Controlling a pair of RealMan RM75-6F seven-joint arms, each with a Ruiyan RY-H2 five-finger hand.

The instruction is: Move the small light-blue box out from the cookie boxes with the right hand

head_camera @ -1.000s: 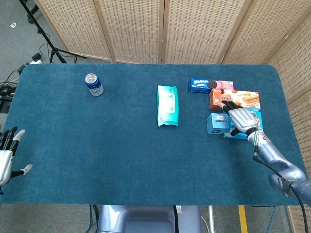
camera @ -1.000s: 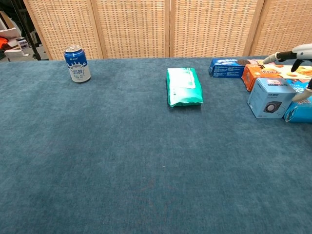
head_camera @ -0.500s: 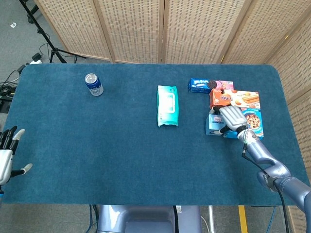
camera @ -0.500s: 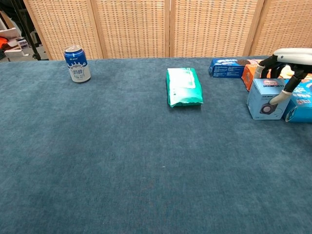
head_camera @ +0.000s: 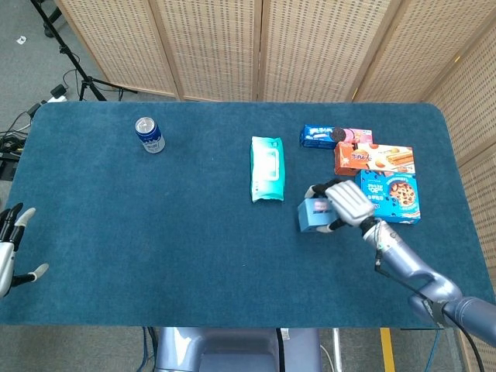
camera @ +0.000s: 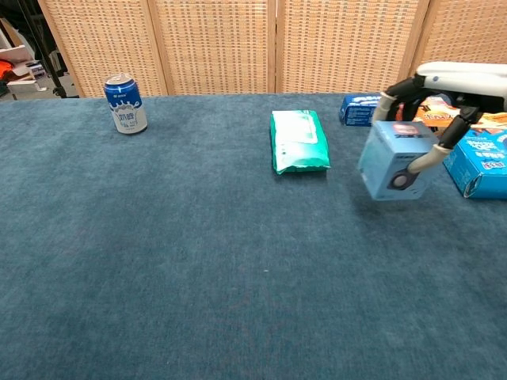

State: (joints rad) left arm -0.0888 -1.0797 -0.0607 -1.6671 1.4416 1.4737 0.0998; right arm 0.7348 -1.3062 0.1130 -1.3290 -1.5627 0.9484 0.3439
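A: At 9 o'clock of the cookie boxes [head_camera: 387,197], your right hand [head_camera: 346,203] is gripping the small light-blue box [head_camera: 313,215], tilted, apart from them.
B: Your left hand [head_camera: 9,252]?
A: Sitting at the table's [head_camera: 155,232] 8 o'clock edge, fingers spread, holding nothing.
B: Others?
A: Wipes pack [head_camera: 267,168] at 11 o'clock of the box, can [head_camera: 149,134] far 10 o'clock.

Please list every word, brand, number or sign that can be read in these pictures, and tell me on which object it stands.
Nothing can be read with certainty.
Can: white print on blue, too blurred to read.
Small light-blue box, held by the right hand: only a round dark picture and a red patch show; its text is too small.
Cookie boxes: lettering too small.
Green wipes pack: label illegible.
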